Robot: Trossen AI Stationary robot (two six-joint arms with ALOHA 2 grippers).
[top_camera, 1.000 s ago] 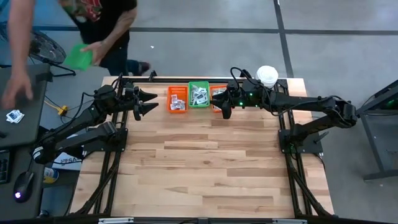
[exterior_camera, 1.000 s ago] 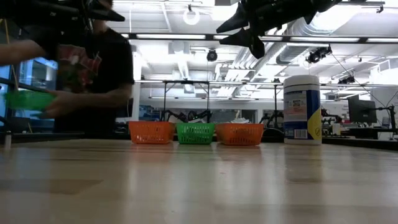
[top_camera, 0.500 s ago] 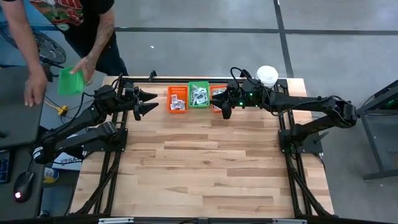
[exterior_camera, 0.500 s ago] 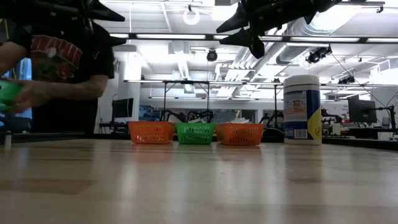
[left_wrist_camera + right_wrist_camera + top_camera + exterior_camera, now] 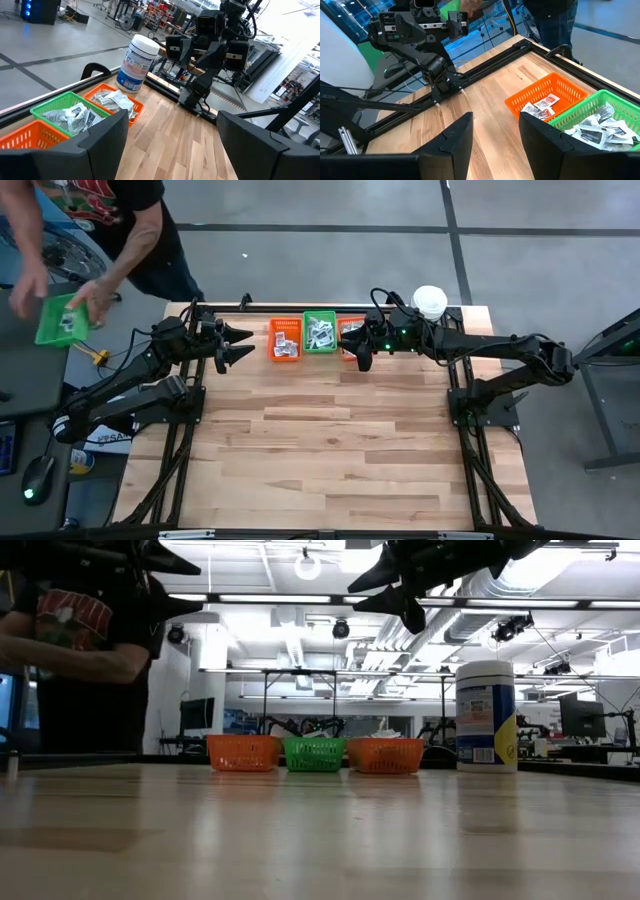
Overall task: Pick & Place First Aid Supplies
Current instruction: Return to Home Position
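The first aid supplies are small paper packets lying in three mesh baskets in a row at the table's far edge: an orange one [image 5: 285, 340], a green one [image 5: 320, 332] and a second orange one [image 5: 349, 330]. White printed packets [image 5: 67, 117] fill the green basket. My left gripper [image 5: 243, 345] hovers open, level, left of the row, with nothing between its fingers. My right gripper [image 5: 362, 356] hangs open above the right orange basket's near side, also with nothing in it. Both show high above the table in the low view, the left gripper [image 5: 170, 560] and the right gripper [image 5: 385, 585].
A white tub with a blue label [image 5: 429, 302] stands at the far right, beside the baskets. A person at the table's far left corner holds another green basket [image 5: 60, 320] with packets over a side desk. Bare wooden tabletop [image 5: 330, 440] stretches toward the near edge.
Both arms have kept still. The person has carried the green basket away from the table's far left corner, further left, to above the side desk.
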